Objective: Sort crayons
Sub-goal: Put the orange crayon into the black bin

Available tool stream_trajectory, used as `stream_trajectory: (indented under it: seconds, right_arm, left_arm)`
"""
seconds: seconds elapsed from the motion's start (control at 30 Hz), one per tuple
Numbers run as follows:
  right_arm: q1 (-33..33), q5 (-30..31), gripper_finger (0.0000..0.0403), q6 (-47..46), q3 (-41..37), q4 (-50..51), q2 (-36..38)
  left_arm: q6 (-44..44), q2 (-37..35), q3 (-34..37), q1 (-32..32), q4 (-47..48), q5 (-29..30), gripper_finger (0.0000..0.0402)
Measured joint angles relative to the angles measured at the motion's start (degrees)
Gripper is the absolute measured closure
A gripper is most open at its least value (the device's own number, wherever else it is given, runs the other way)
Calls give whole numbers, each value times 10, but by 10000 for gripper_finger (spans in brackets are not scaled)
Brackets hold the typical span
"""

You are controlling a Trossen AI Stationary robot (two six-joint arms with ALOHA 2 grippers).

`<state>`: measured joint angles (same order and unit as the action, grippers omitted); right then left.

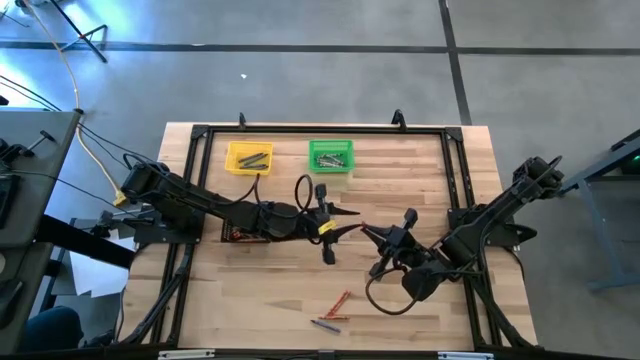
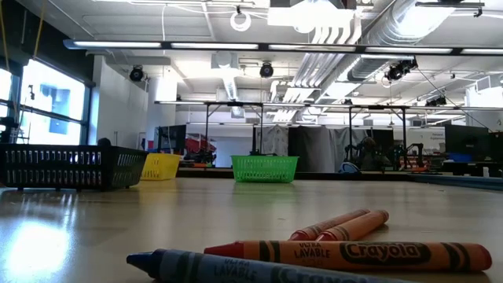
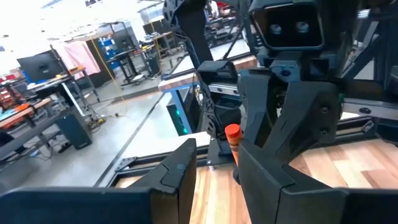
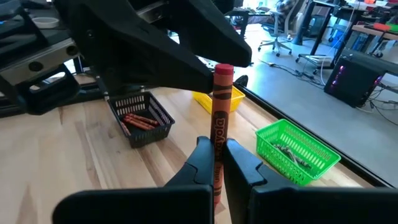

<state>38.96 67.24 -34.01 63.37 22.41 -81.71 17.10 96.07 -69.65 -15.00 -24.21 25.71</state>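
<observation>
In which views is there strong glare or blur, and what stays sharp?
Low view: window glare whitens the table near the black bin; the near crayons are sharp, the blue one slightly soft. Right wrist view: the held orange crayon is sharp. Left wrist view: overexposed room.

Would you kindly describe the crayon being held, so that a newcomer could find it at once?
Look mid-table, where the two arms meet. The right gripper pinches an orange-red crayon upright between its fingers; the other loose crayons lie flat near the table's front edge.

orange crayon (image 2: 354, 255): "crayola", "ultra lavable".
</observation>
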Motion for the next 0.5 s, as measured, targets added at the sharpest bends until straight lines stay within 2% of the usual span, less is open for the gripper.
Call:
stream_trajectory:
  seconds: [0.27,0.4,0.5]
  right_arm:
    - [0,-7,402,0,0,0,0]
    - [0,-16,402,0,0,1,1]
    - [1,-30,402,-5,0,2,8]
  left_arm:
    - [-24,0,0,-3,30,5,297]
    - [-54,-4,0,-11,104,6,297]
    - [-85,-19,0,-20,204,4,291]
